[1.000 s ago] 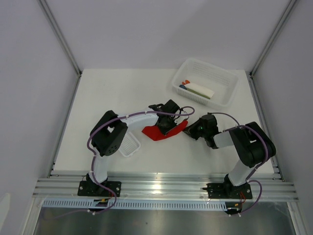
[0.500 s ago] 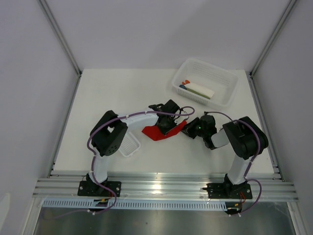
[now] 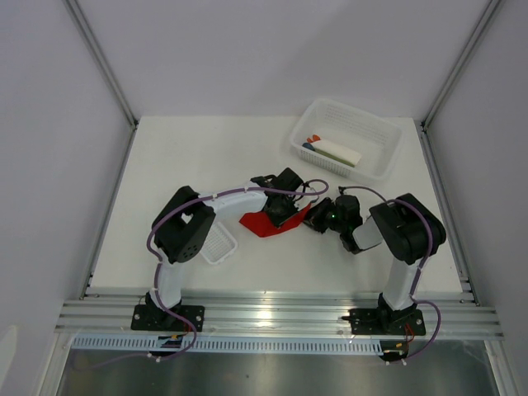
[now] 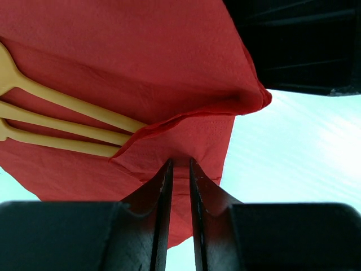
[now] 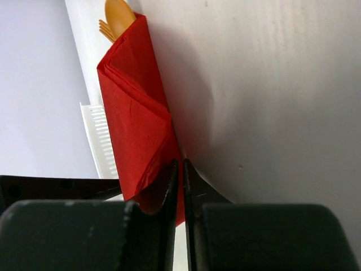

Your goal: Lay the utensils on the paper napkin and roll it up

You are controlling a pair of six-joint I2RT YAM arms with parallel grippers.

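Note:
The red paper napkin (image 3: 266, 223) lies mid-table, folded over the orange utensils. In the left wrist view three orange handles (image 4: 62, 121) stick out from under a folded flap of the napkin (image 4: 141, 51). In the right wrist view the napkin (image 5: 135, 113) is a loose roll, with an orange spoon head (image 5: 119, 14) showing at its far end. My left gripper (image 3: 285, 208) is slightly open just over the napkin. My right gripper (image 3: 318, 218) is shut on the napkin's right end (image 5: 180, 169). The two grippers sit close together.
A narrow white plastic tray (image 3: 216, 245) lies by the left arm's elbow and also shows in the right wrist view (image 5: 98, 141). A white mesh basket (image 3: 381, 157) with white, blue and green items stands at the back right.
My right arm has drawn in to the left, its gripper closer to the napkin and its wrist turned. My left arm and the napkin have hardly moved.

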